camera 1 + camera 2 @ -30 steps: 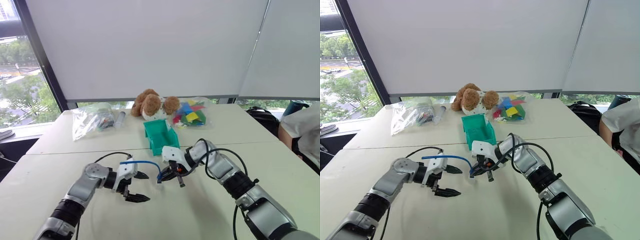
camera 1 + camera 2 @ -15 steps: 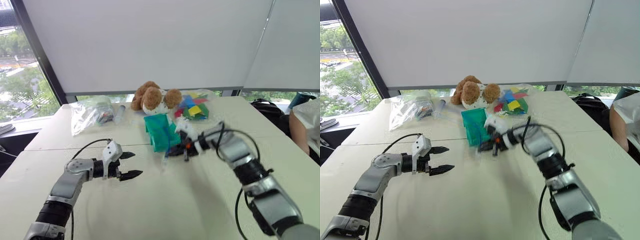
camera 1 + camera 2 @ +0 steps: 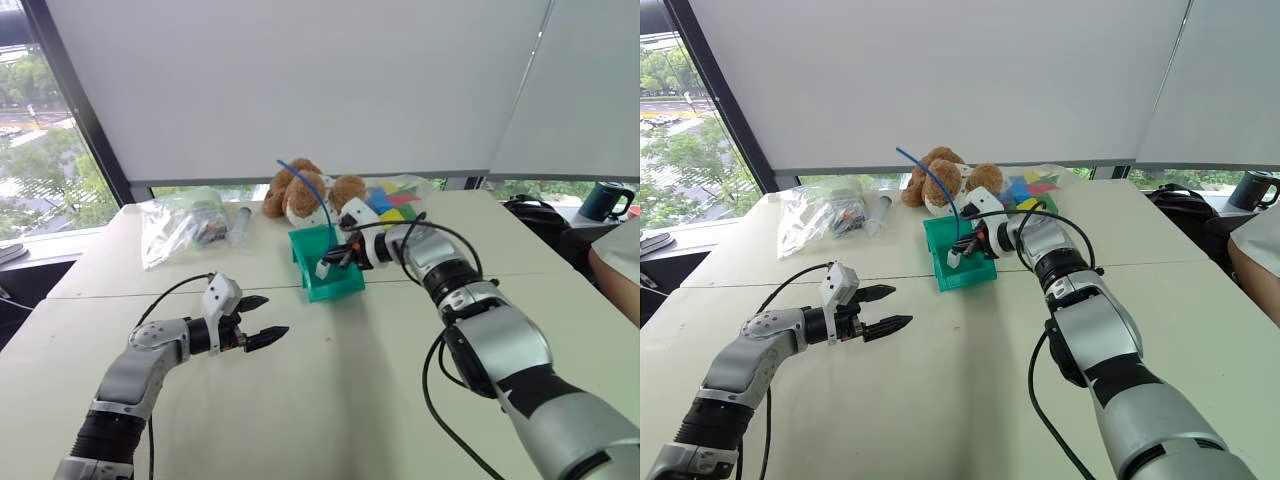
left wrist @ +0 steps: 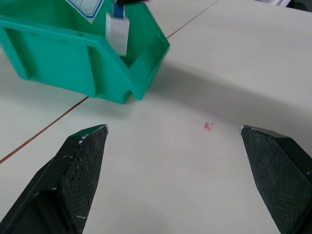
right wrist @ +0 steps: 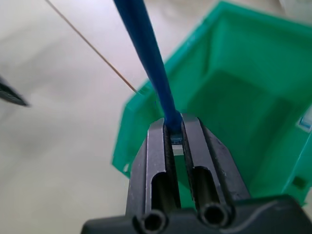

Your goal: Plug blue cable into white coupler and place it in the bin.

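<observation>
**Over the bin, cable and coupler in one grip**

Above the teal-green bin (image 3: 325, 268) at mid-table, the right gripper (image 3: 340, 256) pinches the blue cable (image 3: 312, 192) between nearly closed fingers (image 5: 158, 161), the cord arching up and away toward the stuffed dog (image 3: 300, 200). The white coupler (image 4: 117, 32) hangs at the cable's lower end, just inside the bin's open front. Nearer the table's front edge, well apart from the bin, the left gripper (image 3: 262, 321) hovers over the bare tabletop (image 3: 350, 400) with its fingers spread wide and nothing between them.
</observation>
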`<state>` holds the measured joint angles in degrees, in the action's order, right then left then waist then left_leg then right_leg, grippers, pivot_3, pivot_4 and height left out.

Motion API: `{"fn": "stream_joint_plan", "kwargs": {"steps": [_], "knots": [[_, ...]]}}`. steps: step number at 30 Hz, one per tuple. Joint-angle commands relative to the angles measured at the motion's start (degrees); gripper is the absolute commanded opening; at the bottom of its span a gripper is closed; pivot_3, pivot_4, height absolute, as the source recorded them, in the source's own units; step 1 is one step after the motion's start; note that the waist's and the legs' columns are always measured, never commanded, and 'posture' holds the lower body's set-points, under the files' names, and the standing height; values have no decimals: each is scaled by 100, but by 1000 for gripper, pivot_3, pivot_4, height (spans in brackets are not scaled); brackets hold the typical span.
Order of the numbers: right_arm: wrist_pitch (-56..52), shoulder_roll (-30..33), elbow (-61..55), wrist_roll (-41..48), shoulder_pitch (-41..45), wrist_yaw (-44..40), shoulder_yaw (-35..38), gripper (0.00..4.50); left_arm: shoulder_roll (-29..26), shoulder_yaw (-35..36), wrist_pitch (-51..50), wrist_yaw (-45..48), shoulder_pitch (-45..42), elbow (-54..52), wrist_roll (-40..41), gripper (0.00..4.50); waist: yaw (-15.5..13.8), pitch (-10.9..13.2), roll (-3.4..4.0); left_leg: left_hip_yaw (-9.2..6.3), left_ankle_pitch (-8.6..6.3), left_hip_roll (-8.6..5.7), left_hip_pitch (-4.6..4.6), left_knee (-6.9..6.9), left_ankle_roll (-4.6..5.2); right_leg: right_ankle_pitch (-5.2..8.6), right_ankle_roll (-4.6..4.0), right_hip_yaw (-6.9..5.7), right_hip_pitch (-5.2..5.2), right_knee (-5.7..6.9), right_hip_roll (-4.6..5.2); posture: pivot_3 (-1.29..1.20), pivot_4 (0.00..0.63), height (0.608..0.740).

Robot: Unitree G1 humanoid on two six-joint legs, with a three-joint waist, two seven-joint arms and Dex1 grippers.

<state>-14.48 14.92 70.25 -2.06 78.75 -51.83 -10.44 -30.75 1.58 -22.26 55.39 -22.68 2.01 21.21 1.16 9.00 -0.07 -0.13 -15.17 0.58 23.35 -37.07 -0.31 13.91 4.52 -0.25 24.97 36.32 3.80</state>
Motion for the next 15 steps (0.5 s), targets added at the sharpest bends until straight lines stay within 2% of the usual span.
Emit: {"fn": "stream_joint_plan", "kwargs": {"steps": [1, 6, 9, 12, 15], "knots": [[270, -59, 213, -25, 344, 357, 251, 1660, -73, 232, -132, -148, 60, -397, 196, 4500, -4, 16, -2, -1, 1, 0, 0, 0, -1, 0, 0, 0, 0, 1, 0, 0, 150, 740], [252, -38, 283, 30, 523, 517, 482, 4357, -102, 295, -326, -304, 129, -636, 349, 4500, 5, 25, 1, -1, 4, 0, 0, -2, -6, -2, 3, 1, -1, 1, -2, 0, 150, 740], [198, 156, 197, 104, 666, 544, 678, 4442, -95, 273, -436, -355, 129, -736, 401, 4500, 7, 30, 0, -1, 4, 3, -1, -2, -6, -3, 3, 2, -1, 2, -7, 0, 150, 740], [60, 469, -148, 145, 660, 136, 753, 4442, -131, 293, -536, -366, 109, -790, 480, 4500, -15, 33, -1, -3, 4, 4, -1, -1, -6, -3, 3, 1, -1, 2, -12, 0, 150, 740], [-568, 967, -1464, 312, 61, -588, 726, 4442, -202, 385, -650, -336, 42, -786, 571, 4500, -42, 40, -4, -5, 4, 2, 0, -3, -6, -3, 4, 1, -8, -2, -12, 0, 150, 740]]}}
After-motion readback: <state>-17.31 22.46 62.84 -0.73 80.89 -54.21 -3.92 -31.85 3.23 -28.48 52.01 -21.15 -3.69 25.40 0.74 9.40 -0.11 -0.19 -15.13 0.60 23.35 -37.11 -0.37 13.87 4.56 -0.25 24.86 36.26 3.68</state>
